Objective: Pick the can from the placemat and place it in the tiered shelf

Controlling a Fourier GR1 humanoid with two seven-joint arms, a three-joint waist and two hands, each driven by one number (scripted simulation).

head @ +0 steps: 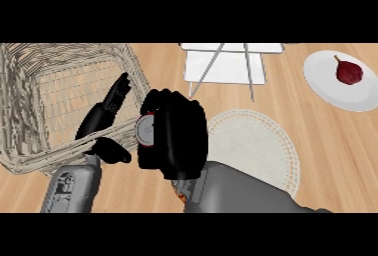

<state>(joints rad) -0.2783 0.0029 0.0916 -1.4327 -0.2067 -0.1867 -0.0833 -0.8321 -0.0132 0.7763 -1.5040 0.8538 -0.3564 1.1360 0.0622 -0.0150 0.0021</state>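
Note:
The can (145, 131) shows only as a silver top with a red rim, lying sideways in my right hand (177, 137), whose fingers curl round it and hide the body. The hand holds it above the counter, just left of the round white placemat (258, 150), which has nothing on it. The white tiered shelf (225, 62), with thin metal legs, stands at the back, up and to the right of the can. My left hand (107, 112) is open, fingers straight and pointing away, close beside the can on its left, at the basket's near rim.
A large wicker basket (44, 100) fills the left side, its near rim at my left hand. At the far right stands a white plate (325, 85) bearing a dark red pear (348, 71). Bare wooden counter lies between the placemat and the plate.

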